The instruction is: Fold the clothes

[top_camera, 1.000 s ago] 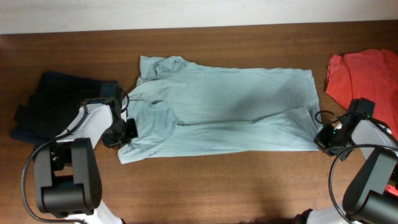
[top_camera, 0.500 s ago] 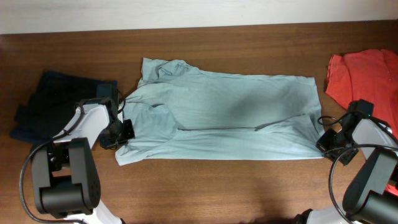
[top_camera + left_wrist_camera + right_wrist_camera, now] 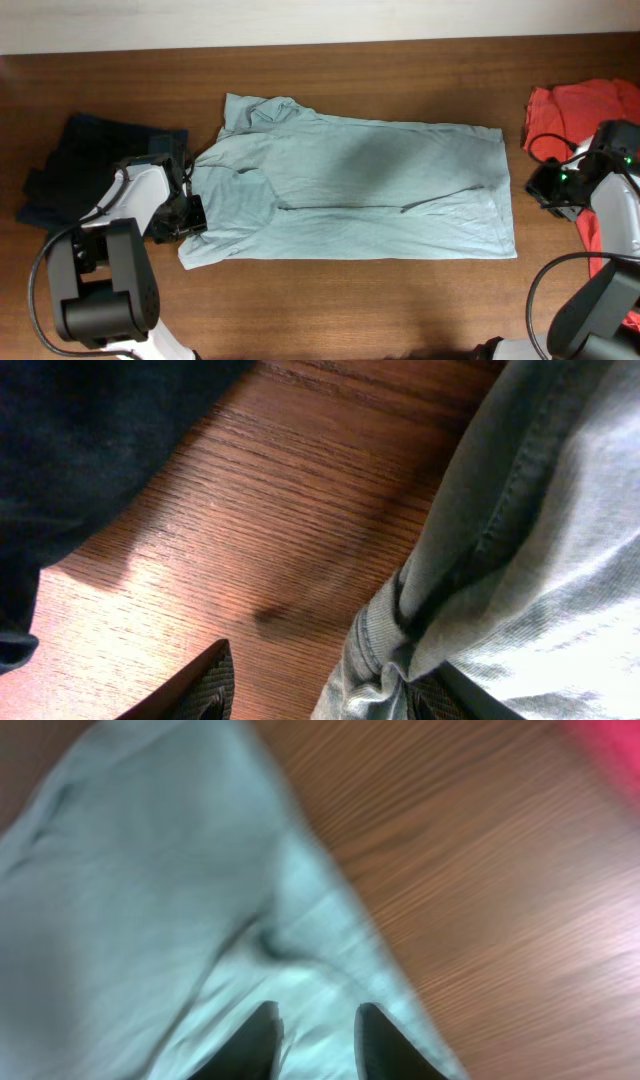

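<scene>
The pale grey-blue T-shirt [image 3: 370, 190] lies flat across the middle of the table, folded lengthwise, collar to the left. My left gripper [image 3: 186, 216] is at its near left corner, open. In the left wrist view the bunched hem [image 3: 390, 650] rests against the right finger [image 3: 465, 700], and bare wood shows beside the left finger [image 3: 205, 688]. My right gripper [image 3: 549, 188] has come off the shirt's right edge and hangs to its right. In its blurred wrist view the right gripper [image 3: 315, 1040] stands a little open above the cloth [image 3: 150, 900], holding nothing.
A dark navy garment [image 3: 90, 160] lies crumpled at the left, close behind my left arm, and fills the upper left of the left wrist view [image 3: 80, 460]. An orange-red shirt [image 3: 585, 115] lies at the right edge beside my right arm. Bare wooden table [image 3: 350, 300] runs along the front.
Both grippers went from shut to open and let go of the T-shirt. The shirt settled flat. My right arm drew away to the right and back from the hem.
</scene>
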### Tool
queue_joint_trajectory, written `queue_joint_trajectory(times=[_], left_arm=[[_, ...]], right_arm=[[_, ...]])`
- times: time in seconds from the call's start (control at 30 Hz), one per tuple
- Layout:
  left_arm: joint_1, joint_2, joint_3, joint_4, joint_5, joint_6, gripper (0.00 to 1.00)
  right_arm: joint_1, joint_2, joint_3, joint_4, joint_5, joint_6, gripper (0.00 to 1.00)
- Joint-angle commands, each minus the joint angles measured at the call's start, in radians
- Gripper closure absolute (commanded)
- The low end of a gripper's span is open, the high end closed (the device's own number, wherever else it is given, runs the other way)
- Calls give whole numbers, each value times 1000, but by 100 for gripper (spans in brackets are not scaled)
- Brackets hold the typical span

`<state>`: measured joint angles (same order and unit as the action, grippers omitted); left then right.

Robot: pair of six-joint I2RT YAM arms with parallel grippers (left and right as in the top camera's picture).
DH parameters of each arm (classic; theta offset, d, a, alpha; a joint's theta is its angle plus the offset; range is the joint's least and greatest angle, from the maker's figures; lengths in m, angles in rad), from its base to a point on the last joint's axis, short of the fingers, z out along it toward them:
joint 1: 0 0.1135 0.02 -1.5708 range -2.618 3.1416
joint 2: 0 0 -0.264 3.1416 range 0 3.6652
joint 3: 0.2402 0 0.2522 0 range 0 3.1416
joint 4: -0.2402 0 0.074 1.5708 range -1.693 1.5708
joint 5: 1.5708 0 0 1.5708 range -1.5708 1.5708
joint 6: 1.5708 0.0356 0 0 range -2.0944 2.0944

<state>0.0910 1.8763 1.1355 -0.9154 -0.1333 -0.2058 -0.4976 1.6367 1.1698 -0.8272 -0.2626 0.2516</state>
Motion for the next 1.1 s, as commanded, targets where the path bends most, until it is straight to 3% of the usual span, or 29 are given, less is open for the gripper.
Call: queue_joint_trajectory(times=[0.0, 0.03, 0.17, 0.37, 0.73, 0.9, 1.07], left_arm=[[3, 53, 5, 8, -27, -3, 45], [3, 53, 8, 6, -19, -3, 45], [3, 53, 14, -4, 25, 32, 64], [3, -19, 52, -11, 44, 47, 66], [-26, -194, 72, -14, 183, 145, 64], [-105, -205, 72, -14, 183, 174, 64], [-203, -205, 71, 4, 179, 201, 60]], right_arm=[[96, -9, -5, -52, -182, -95, 80], [146, -9, -17, -64, -182, -123, 81], [333, -7, -95, -29, -139, -143, 89], [534, 37, -195, 87, -98, -171, 90], [581, 189, -205, 234, -81, -166, 90], [581, 197, -190, 345, -111, -165, 91], [581, 197, -135, 315, -110, -166, 90]])
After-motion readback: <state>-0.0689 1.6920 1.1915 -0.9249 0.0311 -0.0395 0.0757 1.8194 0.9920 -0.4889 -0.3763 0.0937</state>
